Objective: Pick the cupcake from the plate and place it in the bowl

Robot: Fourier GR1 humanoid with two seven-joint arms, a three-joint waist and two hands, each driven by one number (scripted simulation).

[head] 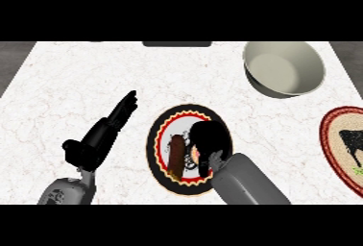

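Cupcake (176, 154) on plate (157, 144), just left of right hand (208, 139), fingers curled down, grip not clear. Soft, light, crushable: best pinched low around the base. Left hand (117, 120) flat, resting, fingers straight.

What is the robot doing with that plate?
The right robot hand is down over the round plate in the middle of the counter, its fingers curled over where a brown cupcake sits. Whether it has a grip on the cupcake is hidden by the hand. The left robot hand is open with straight fingers, just left of the plate. The bowl waits at the far right of the counter with nothing in it. A second patterned plate shows at the right edge.
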